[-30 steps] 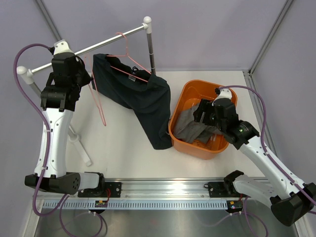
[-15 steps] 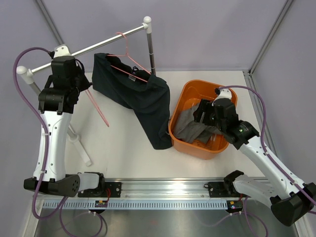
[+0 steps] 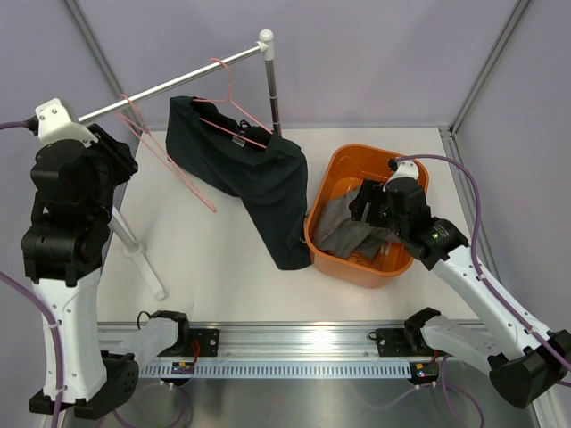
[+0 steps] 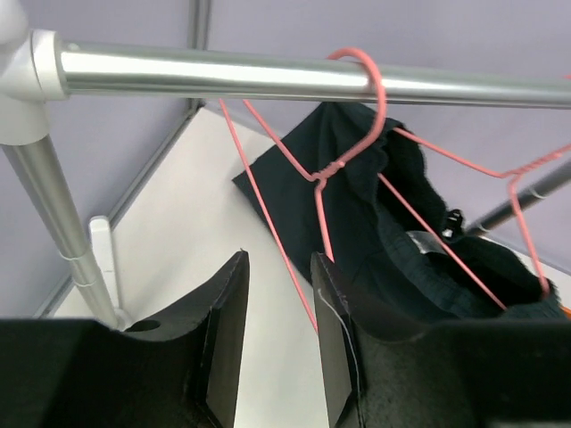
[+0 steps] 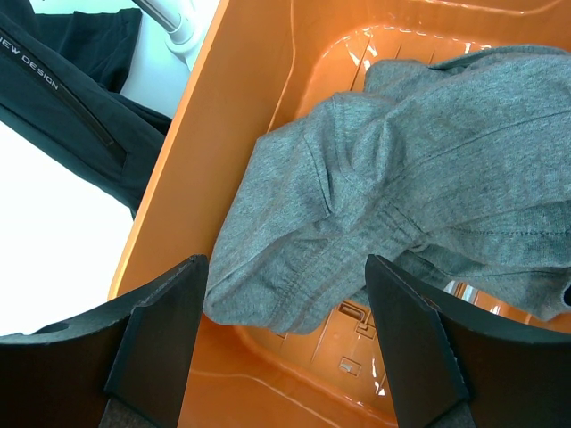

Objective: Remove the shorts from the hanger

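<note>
Left wrist: left jaws narrowly apart, letting bare hanger (image 4: 326,169) hang from rail (image 4: 223,76); right jaws wide above grey shorts (image 5: 428,178).

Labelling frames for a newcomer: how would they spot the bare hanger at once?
Find the metal rail across the back of the table. Two pink wire hangers hook over it; the bare hanger hangs nearer the left arm, while the other carries dark shorts.
</note>
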Controlling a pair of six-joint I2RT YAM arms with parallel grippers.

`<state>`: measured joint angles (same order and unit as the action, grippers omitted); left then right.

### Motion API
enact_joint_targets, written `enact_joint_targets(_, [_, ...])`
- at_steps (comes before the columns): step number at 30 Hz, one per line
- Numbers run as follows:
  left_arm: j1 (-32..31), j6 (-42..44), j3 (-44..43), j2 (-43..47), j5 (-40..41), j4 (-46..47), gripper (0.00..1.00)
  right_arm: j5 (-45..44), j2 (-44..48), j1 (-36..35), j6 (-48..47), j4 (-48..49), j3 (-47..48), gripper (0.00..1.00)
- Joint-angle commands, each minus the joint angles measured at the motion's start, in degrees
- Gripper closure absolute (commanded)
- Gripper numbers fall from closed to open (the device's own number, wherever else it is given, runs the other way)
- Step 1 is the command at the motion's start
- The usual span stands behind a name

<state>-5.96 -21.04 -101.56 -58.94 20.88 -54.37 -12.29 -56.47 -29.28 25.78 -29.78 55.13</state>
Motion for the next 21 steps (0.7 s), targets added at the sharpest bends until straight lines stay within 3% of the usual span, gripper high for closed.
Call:
enact_joint_targets(1, [-1.1,-0.8,-0.8,0.3,-7.5,2.7,0.62,0.5,0.7,0.0,-0.1,-0.1,1.7,0.2])
enact_joint_targets(4, [-4.6,-2.4,0.8,1.4,-10.2,5.1,0.62,0.2,0.8,0.1,-0.2,-0.9,2.4,0.2])
enact_joint_targets(6, [-10.4,-3.0,1.9,1.8,-8.2,6.8,0.62,0.2,1.1,0.1,-0.1,-1.2,2.5,0.2])
enact_joint_targets(13, [-32.4,-2.6,-0.1,-5.7,9.1,10.0,0.57,-0.3,1.9,0.0,-0.1,-2.7,3.0,0.2])
enact_joint_targets(15, [-35.4,-2.4,-2.2,-10.3,16.2,11.0,0.52,-0.5,2.2,0.1,-0.3,-3.1,3.1,0.2])
enact_joint_targets(21, [-36.8,-4.0,-9.5,-22.2,25.2,14.5,0.44,-0.6,2.9,0.1,-0.8,-4.7,4.4,0.2])
